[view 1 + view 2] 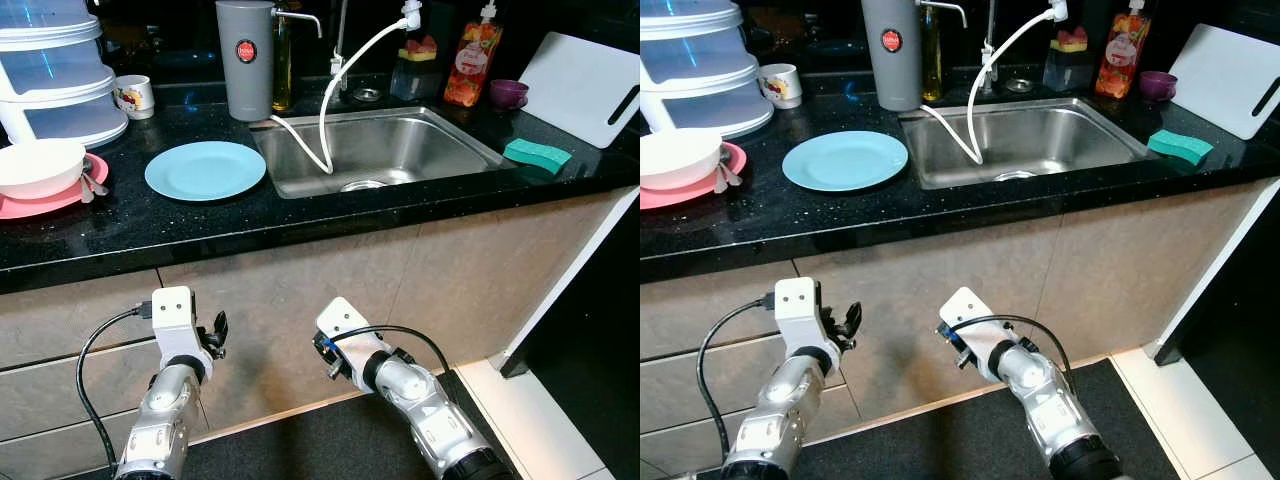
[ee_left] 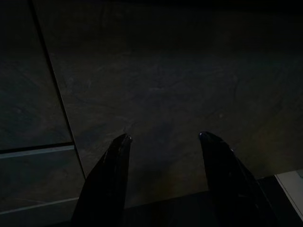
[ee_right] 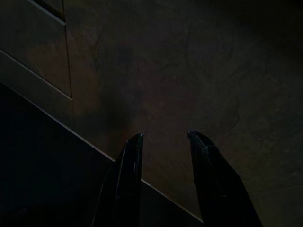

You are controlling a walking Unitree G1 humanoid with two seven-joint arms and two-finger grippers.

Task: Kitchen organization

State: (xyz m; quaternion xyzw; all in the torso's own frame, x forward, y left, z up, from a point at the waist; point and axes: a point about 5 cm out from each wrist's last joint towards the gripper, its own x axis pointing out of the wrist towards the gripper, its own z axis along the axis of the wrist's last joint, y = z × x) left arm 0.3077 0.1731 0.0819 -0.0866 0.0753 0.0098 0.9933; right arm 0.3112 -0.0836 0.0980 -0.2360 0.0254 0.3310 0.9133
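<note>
Kitchen counter seen from the robot's head, both arms low in front of the cabinet face. The left gripper [image 2: 163, 142] and the right gripper [image 3: 163, 138] hang below the edge of the black countertop [image 1: 300, 225], each with its two black fingers parted by a moderate gap and holding nothing; both wrist views are dark and look onto the tan cabinet panel. Every item to be organised lies above and beyond the jaws, on the countertop, so the coming move appears to turn on lifting an arm over the counter edge. The light-blue plate [image 1: 205, 170] lies flat just left of the sink [image 1: 460, 145], above the left arm; the left gripper is judged the nearer. Farther left, a white bowl [image 1: 38, 165] sits on a pink plate [image 1: 60, 200], with spoons resting at the bowl's right side. A stack of translucent covers [image 1: 60, 80] stands behind them, and a mug [image 1: 133, 96] beside it. The sink basin holds a white hose [image 1: 325, 110] that curves down from the tap; otherwise nothing can be made out in it. A grey canister [image 1: 246, 60] stands at the sink's back left corner. To the right lie a green sponge [image 1: 537, 154], a soap bottle [image 1: 474, 60], a purple cup [image 1: 509, 93] and a white cutting board [image 1: 580, 90].
</note>
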